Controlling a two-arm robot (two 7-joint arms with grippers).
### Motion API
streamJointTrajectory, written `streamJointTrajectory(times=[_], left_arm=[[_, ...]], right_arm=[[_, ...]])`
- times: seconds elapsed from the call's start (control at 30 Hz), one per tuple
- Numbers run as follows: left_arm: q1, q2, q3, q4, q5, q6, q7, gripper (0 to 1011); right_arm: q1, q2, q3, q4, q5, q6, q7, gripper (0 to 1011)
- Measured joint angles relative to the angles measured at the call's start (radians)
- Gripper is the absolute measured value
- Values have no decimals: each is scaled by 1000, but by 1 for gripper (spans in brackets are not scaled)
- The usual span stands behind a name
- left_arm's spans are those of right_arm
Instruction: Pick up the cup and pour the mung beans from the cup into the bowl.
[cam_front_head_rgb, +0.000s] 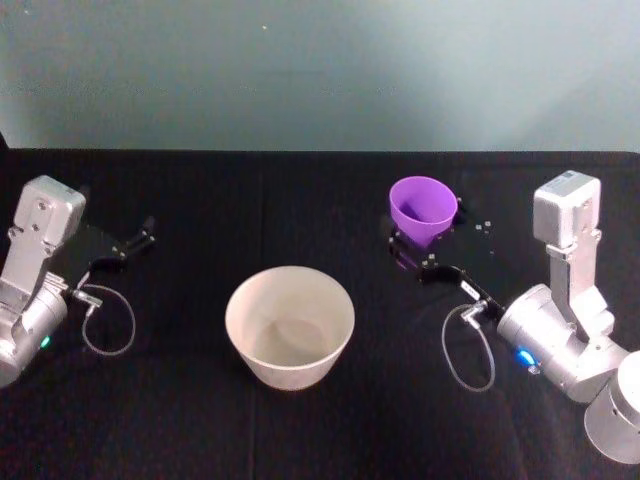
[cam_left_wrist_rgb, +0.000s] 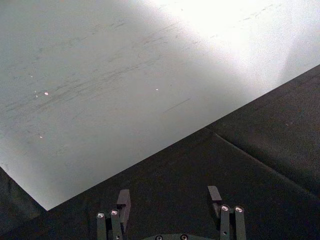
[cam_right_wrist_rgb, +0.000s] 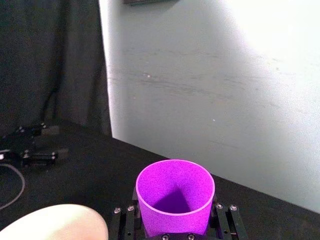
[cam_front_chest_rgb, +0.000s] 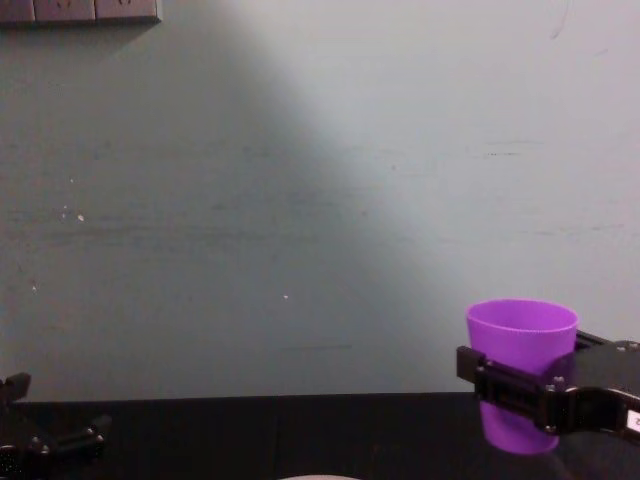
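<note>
Chest view: cup (cam_front_chest_rgb: 522, 338) in end effector (cam_front_chest_rgb: 520, 392)

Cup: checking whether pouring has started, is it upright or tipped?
Upright. The cup is held rim level in the right gripper, jaws shut around its sides; left gripper idle, open.

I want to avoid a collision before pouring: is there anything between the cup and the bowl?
Nothing visible does. The right end effector grips the cup, and only black tablecloth lies between it and the bowl. The left end effector sits at the far left, open.
</note>
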Motion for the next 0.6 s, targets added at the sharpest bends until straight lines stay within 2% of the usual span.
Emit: streamJointTrajectory(times=[0.07, 0.27, 0.3, 0.37, 0.47, 0.5, 0.6], left_arm=[[0, 0, 0, 0, 0, 0, 0, 1000], [0, 0, 0, 0, 0, 0, 0, 1000], [0, 0, 0, 0, 0, 0, 0, 1000], [0, 0, 0, 0, 0, 0, 0, 1000], [0, 0, 0, 0, 0, 0, 0, 1000], [0, 0, 0, 0, 0, 0, 0, 1000], [0, 0, 0, 0, 0, 0, 0, 1000]], right_arm=[[3, 4, -5, -3, -14, 0, 3, 726], [24, 18, -38, -17, -109, 4, 1, 726], [32, 22, -50, -20, -140, 12, -2, 726], [42, 25, -64, -22, -173, 22, -3, 726], [65, 33, -100, -31, -257, 56, -4, 726], [65, 33, -100, -31, -257, 56, -4, 726], [88, 46, -137, -50, -349, 99, -5, 726]])
